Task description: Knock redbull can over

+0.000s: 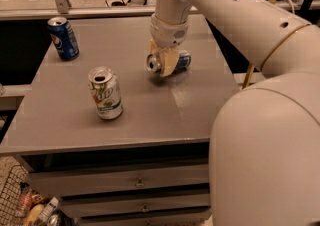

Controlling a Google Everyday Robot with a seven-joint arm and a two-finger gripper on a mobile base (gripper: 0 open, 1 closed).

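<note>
The redbull can (pixel 181 60) is slim, blue and silver. It lies on its side on the grey table (pixel 150 110), right of the middle, with its silver top pointing left. My gripper (pixel 162 62) comes down from above and sits right at the can, covering its middle. The can's blue end sticks out to the right of the gripper. The can is held.
A white and green soda can (pixel 105 93) stands upright left of the middle. A dark blue Pepsi can (pixel 64 38) stands at the far left corner. My arm and body fill the right side. Drawers sit below the tabletop, and a basket (pixel 20 205) stands at lower left.
</note>
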